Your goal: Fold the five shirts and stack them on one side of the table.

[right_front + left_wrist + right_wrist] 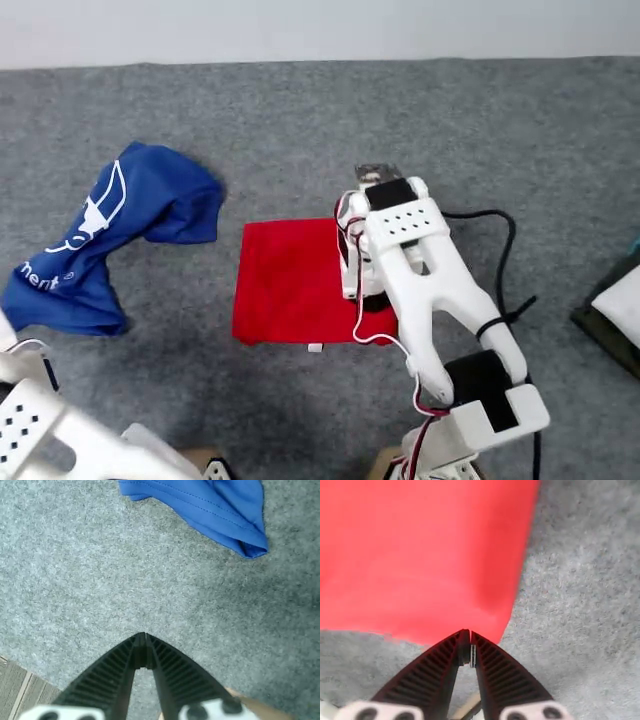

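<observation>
A red shirt (290, 280) lies folded flat in the middle of the grey table. The right arm (410, 250) stands over its right edge. My right gripper (470, 639) is shut, with its tips meeting at the border of the red shirt (420, 555) and no cloth visible between the fingers. A blue shirt (110, 235) with white print lies crumpled at the left. My left gripper (145, 639) is shut and holds nothing above bare carpet, a short way from the blue shirt (215, 510). The left arm (40, 420) sits at the near left corner.
A dark object with a white piece on it (615, 310) lies at the right edge. A black cable (500, 260) runs beside the right arm. A small white tag (315, 347) sticks out at the red shirt's near edge. The table's wooden edge (15, 690) is close to the left gripper.
</observation>
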